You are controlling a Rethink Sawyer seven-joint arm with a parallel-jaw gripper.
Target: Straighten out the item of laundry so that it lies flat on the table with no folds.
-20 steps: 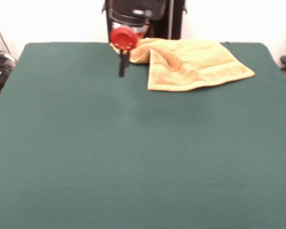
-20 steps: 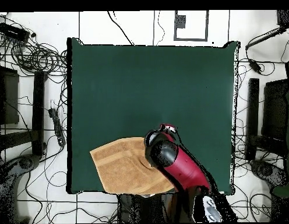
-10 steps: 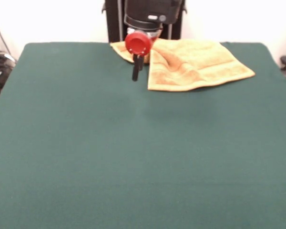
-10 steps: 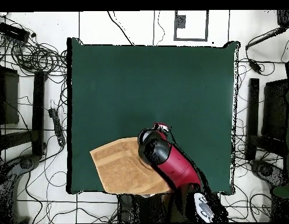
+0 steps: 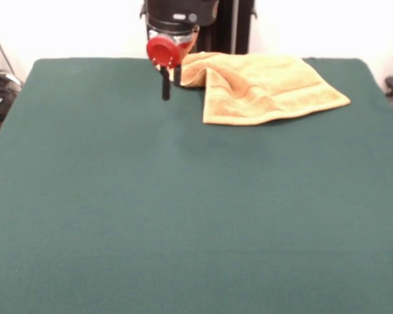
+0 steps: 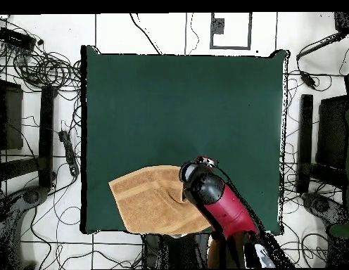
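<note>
Jaws (image 5: pixel 171 91): standing wide apart, released, with nothing showing between them; they are pointing down at the counter (image 5: pixel 183 216) close to its far edge, a little left of the middle.
Jaws and towel: the right prong is sitting just beside the towel's (image 5: pixel 268 88) far left corner, and whether it is touching the cloth cannot be told.
Arm (image 5: pixel 177 13): coming down from above, black at the wrist, with a round red cap (image 5: pixel 162 51) facing the camera just over the jaws; in the overhead view the red arm (image 6: pixel 223 204) is reaching in from the bottom edge and covering the jaws.
Towel: orange-yellow, lying on the far right part of the counter, right up against the far edge; in the overhead view it (image 6: pixel 153 200) is sitting in the lower left corner of the green cloth.
Towel's shape: not lying flat; its left part is bunching up into a raised lump beside the jaws, and a soft ridge is running from there toward the near edge.
Towel's band: a woven stripe is showing along the near edge and the left side.
Counter: dark green cloth (image 6: pixel 184 105), far larger than the towel, stretching bare across the middle and near side.
</note>
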